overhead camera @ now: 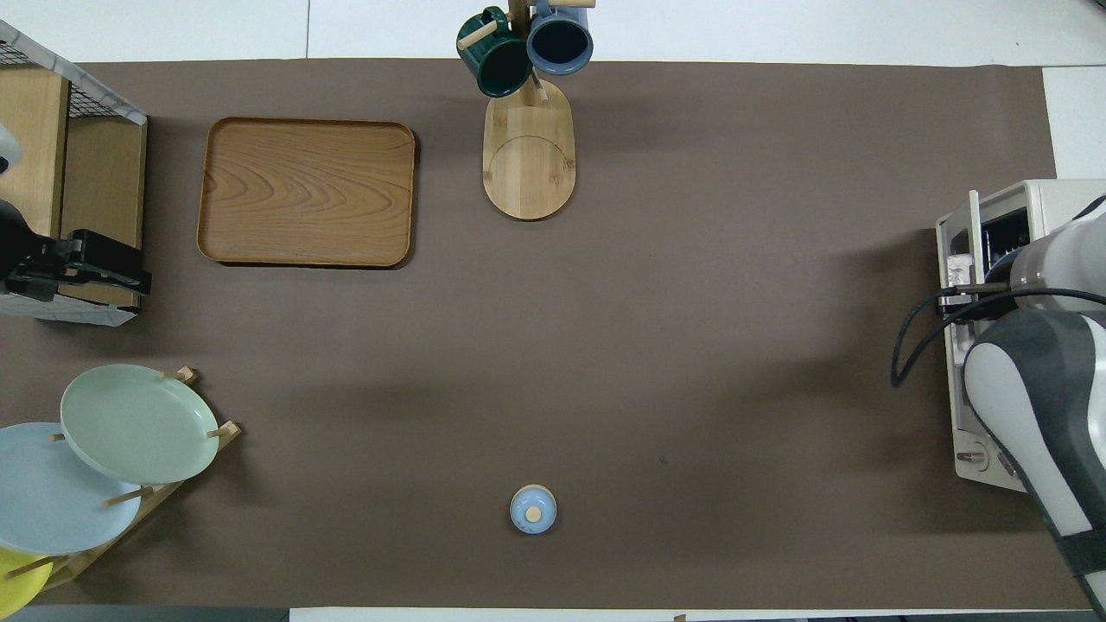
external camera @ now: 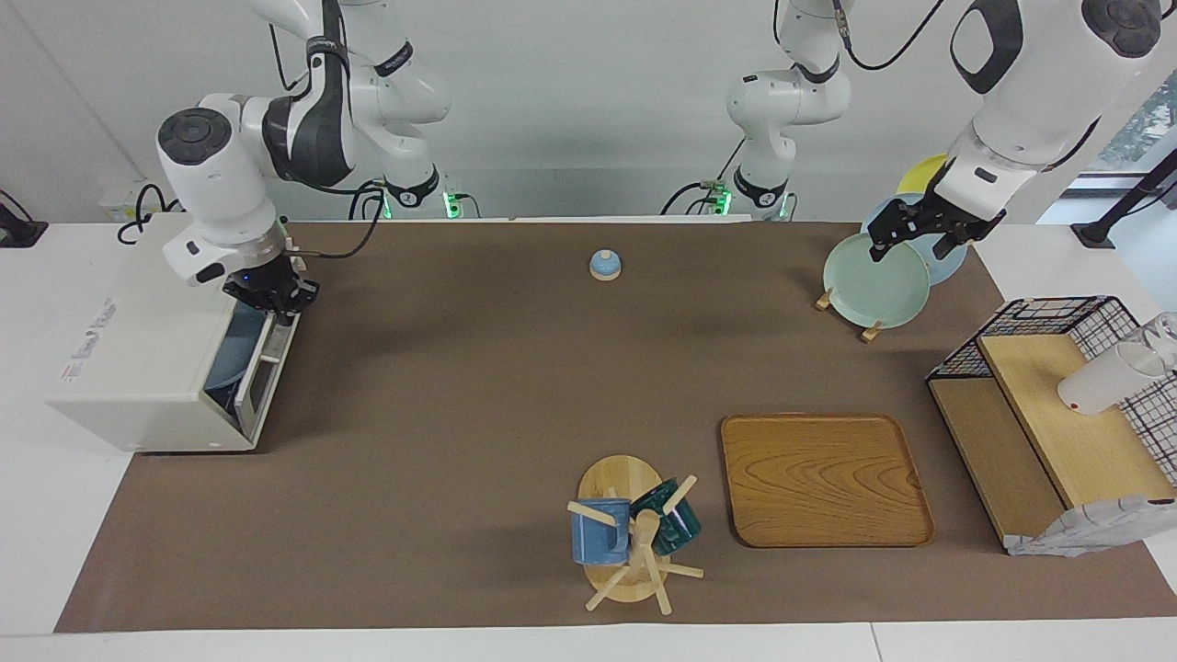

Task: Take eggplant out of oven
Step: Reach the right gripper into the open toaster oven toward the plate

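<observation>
The cream-white oven stands at the right arm's end of the table and also shows in the overhead view. Its door leans a little way open at the top. My right gripper is at the door's top edge, shut on the handle there; in the overhead view my own arm mostly covers it. The eggplant is hidden; I see only a dark interior and a bluish sheen in the door glass. My left gripper hangs open and empty near the plate rack and waits.
The rack holds a green plate, a blue one and a yellow one. A small blue knobbed lid lies near the robots. A wooden tray, a mug tree and a black wire-and-wood shelf stand farther out.
</observation>
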Robot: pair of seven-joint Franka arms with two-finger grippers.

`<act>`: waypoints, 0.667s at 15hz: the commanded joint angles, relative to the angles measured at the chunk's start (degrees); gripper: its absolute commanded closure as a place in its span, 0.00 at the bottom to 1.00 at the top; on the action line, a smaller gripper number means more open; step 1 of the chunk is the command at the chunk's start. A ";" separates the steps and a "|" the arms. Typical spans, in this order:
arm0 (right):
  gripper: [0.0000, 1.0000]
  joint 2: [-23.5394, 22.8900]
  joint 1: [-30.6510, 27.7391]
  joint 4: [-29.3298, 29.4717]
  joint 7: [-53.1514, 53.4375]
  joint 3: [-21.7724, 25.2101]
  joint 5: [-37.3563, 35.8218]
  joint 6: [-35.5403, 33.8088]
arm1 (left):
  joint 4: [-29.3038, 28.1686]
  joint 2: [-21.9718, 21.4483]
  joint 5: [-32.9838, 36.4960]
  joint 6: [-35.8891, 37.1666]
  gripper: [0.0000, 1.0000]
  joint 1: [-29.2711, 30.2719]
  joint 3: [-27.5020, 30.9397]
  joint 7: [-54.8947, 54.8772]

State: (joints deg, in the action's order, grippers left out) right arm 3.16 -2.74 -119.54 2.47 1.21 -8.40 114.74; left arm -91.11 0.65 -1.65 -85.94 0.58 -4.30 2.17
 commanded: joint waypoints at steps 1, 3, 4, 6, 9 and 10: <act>1.00 -2.89 -0.07 -2.53 0.43 0.02 1.71 7.41 | -0.38 -0.65 0.51 -0.64 0.00 0.73 -0.36 -1.03; 1.00 -5.43 0.10 -3.07 0.51 -0.07 2.33 11.28 | -0.47 -0.65 0.51 -0.55 0.00 0.73 -0.36 -0.59; 1.00 -6.23 0.28 -3.68 0.43 -0.07 3.20 13.56 | -0.47 -0.65 0.51 -0.37 0.00 0.73 -0.36 -0.33; 1.00 -7.02 0.98 -5.08 0.43 -0.07 3.82 16.82 | -0.38 -0.65 0.51 -0.46 0.00 0.73 -0.36 -0.15; 1.00 -11.06 1.16 -5.09 0.51 -0.15 3.91 20.60 | -0.38 -0.65 0.51 -0.46 0.00 0.73 -0.36 -0.15; 1.00 -12.20 1.77 -5.09 0.78 -0.33 3.91 21.14 | -0.47 -0.65 0.51 -0.46 0.00 0.73 -0.36 -0.06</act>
State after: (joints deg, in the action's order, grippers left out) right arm -4.58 0.69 -126.10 3.90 -0.30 -2.73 130.81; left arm -91.11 0.65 -1.65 -85.94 0.59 -4.30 2.18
